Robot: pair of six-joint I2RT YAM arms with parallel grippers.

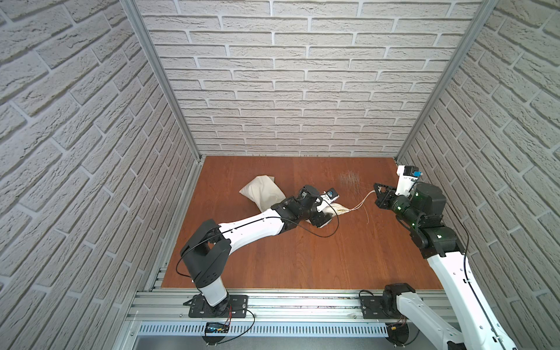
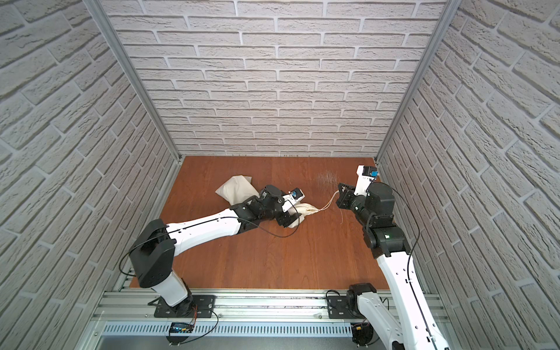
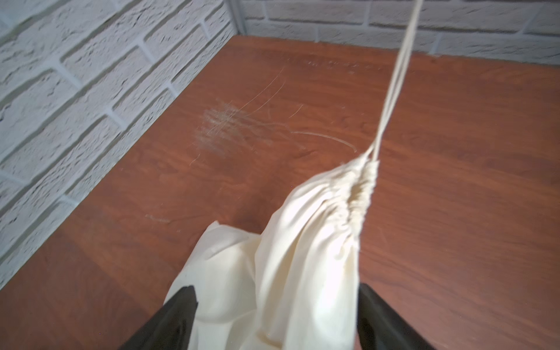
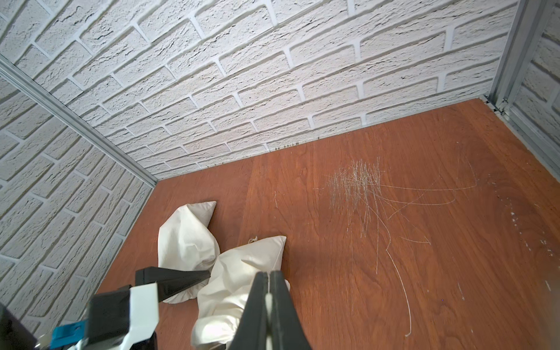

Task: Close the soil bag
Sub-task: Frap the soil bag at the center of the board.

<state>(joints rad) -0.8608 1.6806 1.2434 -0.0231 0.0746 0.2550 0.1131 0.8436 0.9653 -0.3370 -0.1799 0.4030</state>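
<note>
Surface: you are looking at a reddish wooden tabletop (image 1: pixel 303 260), with pale scratches (image 1: pixel 350 180) showing near the back.
Room: white brick-pattern walls (image 1: pixel 303 91) are enclosing it.
Task thing: the soil bag (image 1: pixel 260 192) is lying a little right of centre, its mouth gathered.
In the way: the left arm (image 1: pixel 251 227) is covering its middle.
Fingers: the left gripper (image 3: pixel 276 288) is standing wide astride the bag's neck; the right gripper (image 4: pixel 268 274) is pinching the drawstring cord (image 1: pixel 362 201).
</note>
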